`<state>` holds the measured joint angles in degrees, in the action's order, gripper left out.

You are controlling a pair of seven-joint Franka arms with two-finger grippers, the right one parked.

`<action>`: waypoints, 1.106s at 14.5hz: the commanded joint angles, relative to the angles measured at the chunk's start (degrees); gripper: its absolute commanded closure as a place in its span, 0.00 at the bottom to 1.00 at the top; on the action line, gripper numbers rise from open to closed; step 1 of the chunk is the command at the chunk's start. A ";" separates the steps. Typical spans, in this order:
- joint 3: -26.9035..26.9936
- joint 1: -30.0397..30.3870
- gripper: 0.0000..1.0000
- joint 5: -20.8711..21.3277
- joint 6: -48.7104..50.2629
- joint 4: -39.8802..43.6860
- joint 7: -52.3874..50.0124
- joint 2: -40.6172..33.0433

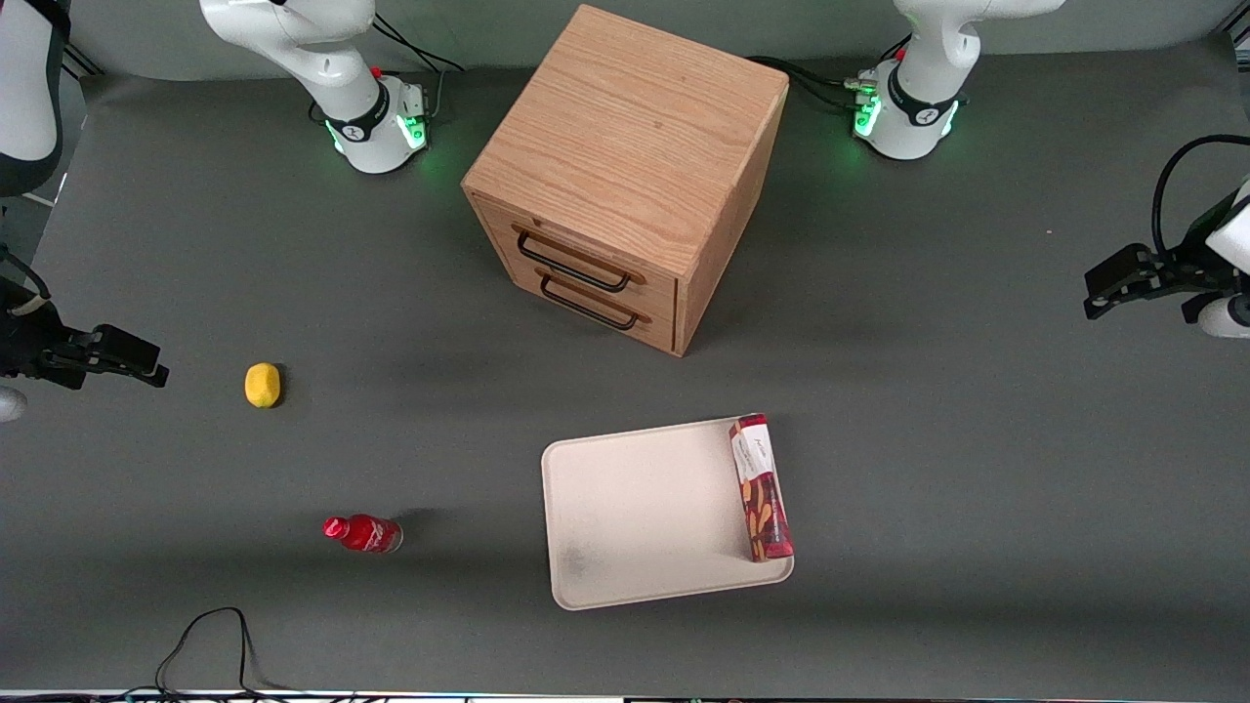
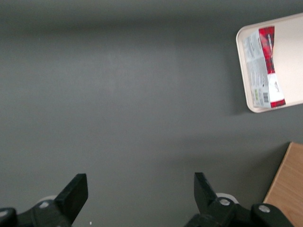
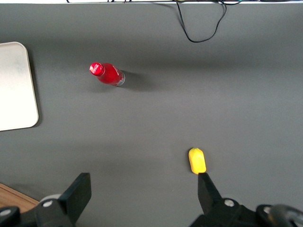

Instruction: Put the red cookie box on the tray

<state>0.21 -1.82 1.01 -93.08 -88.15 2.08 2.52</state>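
You will find the long slim dark-red cardboard cookie box (image 1: 761,486) lying flat on the large cream-white rectangular tray (image 1: 645,517), along the tray edge that faces the working arm's end of the table; its white panel end points toward the wooden cabinet, and its other end sits at the tray corner nearest the front camera; in the left wrist view the same box (image 2: 265,67) lies just inside the tray rim (image 2: 240,66), label side up.

Locate the left arm's black two-finger gripper (image 1: 1123,281) at the working arm's end of the table, raised above bare grey table surface (image 1: 977,410) and well apart from the tray; in the left wrist view the gripper (image 2: 140,189) shows both fingers (image 2: 75,191) spread wide with only the grey table between them; it holds nothing and touches nothing.

Note the light oak two-drawer cabinet (image 1: 625,176) with dark wire handles, standing farther from the front camera than the tray; a small yellow rounded object (image 1: 262,385) lies toward the parked arm's end of the table; a small red bottle (image 1: 362,533) lies on its side nearer the front camera than the yellow object, between it and the tray.
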 commanded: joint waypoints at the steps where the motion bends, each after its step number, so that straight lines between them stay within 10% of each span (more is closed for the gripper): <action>1: 0.58 -1.43 0.00 -0.13 1.85 -0.71 -3.04 -2.25; 16: -1.09 -0.38 0.00 -0.05 5.55 0.70 -5.24 -2.78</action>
<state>-0.53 -2.68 1.07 -89.22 -87.83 -2.26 0.62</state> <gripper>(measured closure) 0.000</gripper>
